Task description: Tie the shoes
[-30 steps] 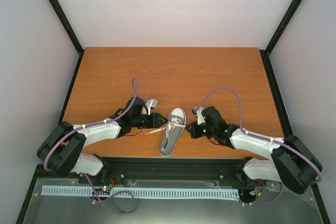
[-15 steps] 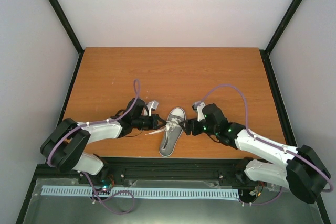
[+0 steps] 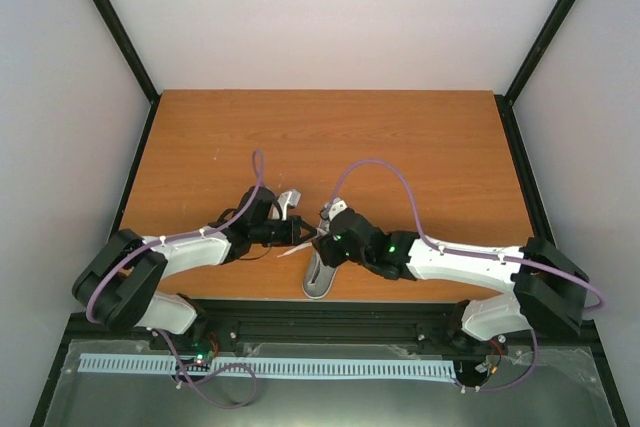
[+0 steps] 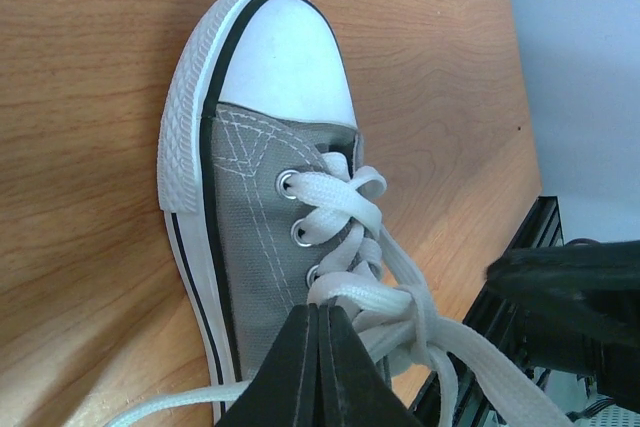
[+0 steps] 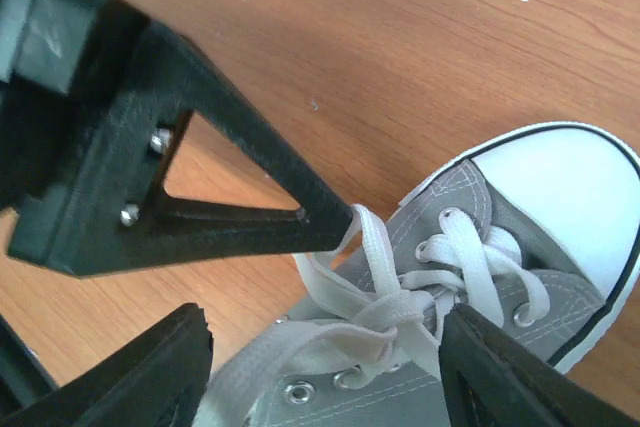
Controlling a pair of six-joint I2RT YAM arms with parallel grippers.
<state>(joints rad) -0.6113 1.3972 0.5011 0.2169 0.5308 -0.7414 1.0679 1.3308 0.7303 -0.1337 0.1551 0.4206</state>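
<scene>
Sneaker [image 3: 317,279]: one grey low-top with a white toe cap, standing on its sole on the wooden counter [image 3: 330,137]; it sits close to the near edge, about midway between the two arm bases, heel toward the bases and toe pointing away; in the top view its front half is hidden under the arms.

Laces [image 4: 340,209]: white, threaded through the eyelets and crossed over the tongue; a single twist is visible at the crossing; one loose end trails onto the counter on the shoe's left side; no finished bow is visible.

Left gripper [image 4: 318,347]: clenched, jaws pressed flat together with no gap; the tip sits at the lace crossing and pinches a strand of lace, which rises as a short taut loop to the tip in the right wrist view [image 5: 338,227]; it reaches in from the shoe's left side.

Right gripper [image 5: 322,372]: released, jaws spread wide; one jaw stands on each side of the lace crossing, above the tongue; nothing is held between them; whether either jaw touches the shoe cannot be told; the two grippers are near each other over the eyelets.
</scene>
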